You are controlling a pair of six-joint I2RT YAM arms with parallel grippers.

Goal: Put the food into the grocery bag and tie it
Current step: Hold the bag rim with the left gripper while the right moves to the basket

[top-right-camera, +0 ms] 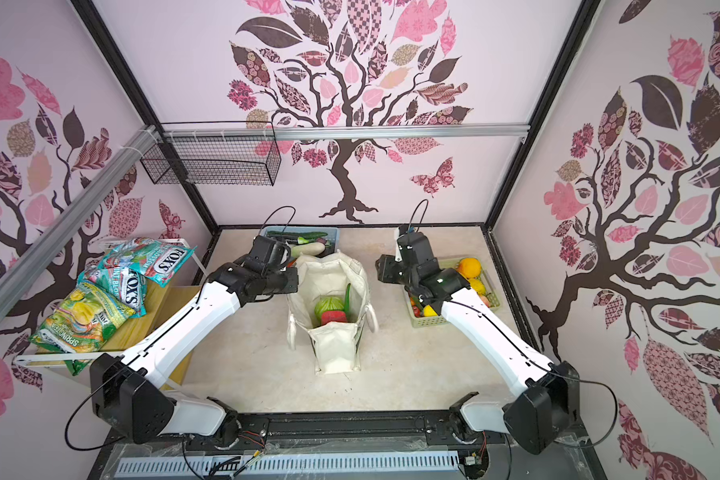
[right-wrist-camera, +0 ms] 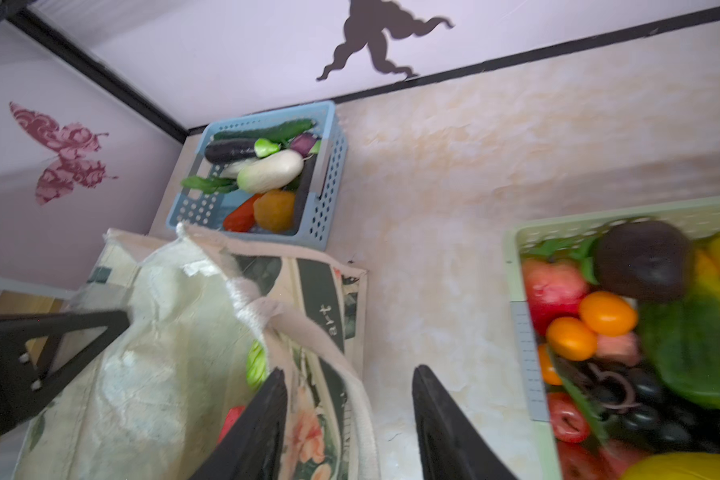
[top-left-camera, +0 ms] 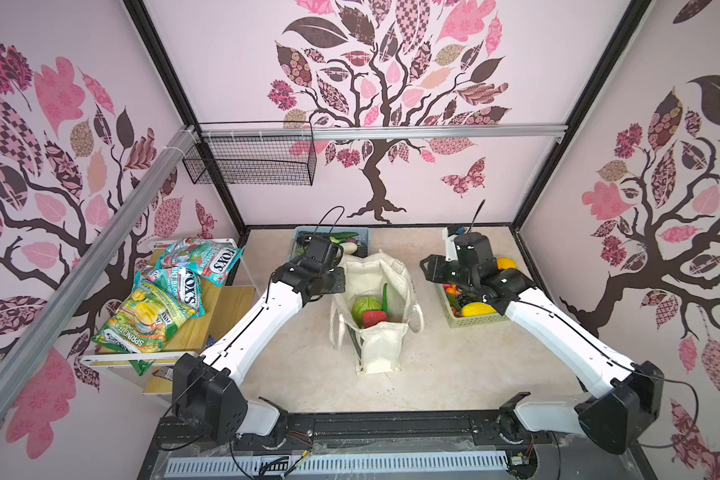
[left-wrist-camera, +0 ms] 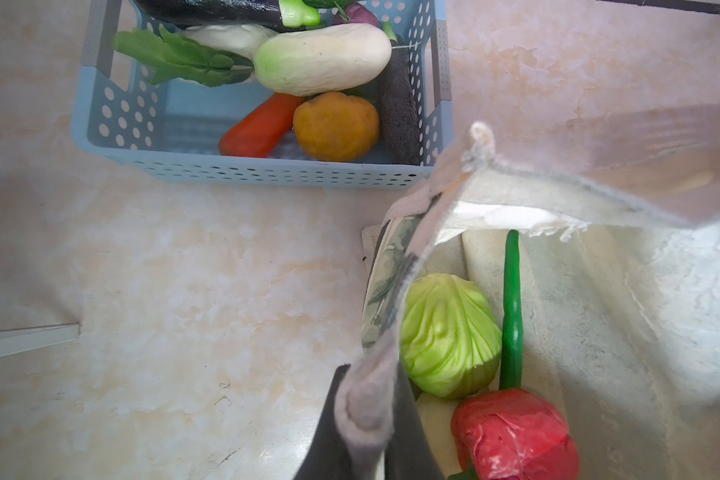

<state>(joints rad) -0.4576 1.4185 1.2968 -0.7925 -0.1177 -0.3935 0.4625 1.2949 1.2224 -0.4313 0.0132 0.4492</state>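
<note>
The cream grocery bag [top-left-camera: 379, 353] [top-right-camera: 335, 349] stands open mid-table. Inside lie food items: a green cabbage [top-left-camera: 366, 306] [left-wrist-camera: 449, 336], a red piece [top-left-camera: 374, 319] [left-wrist-camera: 512, 432] and a thin green chili [left-wrist-camera: 512, 307]. My left gripper [top-left-camera: 339, 279] [left-wrist-camera: 371, 374] is at the bag's left rim, shut on a strip of its cream fabric edge. My right gripper [top-left-camera: 427, 266] [right-wrist-camera: 350, 370] hangs open just right of the bag [right-wrist-camera: 163, 332]. A cream handle strap shows beyond its jaws; nothing is pinched.
A blue basket [top-left-camera: 366, 239] [left-wrist-camera: 267, 172] of vegetables sits behind the bag. A pale green basket [top-left-camera: 474, 320] [right-wrist-camera: 516, 291] of fruit sits right, under my right arm. Snack bags [top-left-camera: 163, 299] lie on a wooden shelf at left. A wire basket [top-left-camera: 250, 160] hangs on the back wall.
</note>
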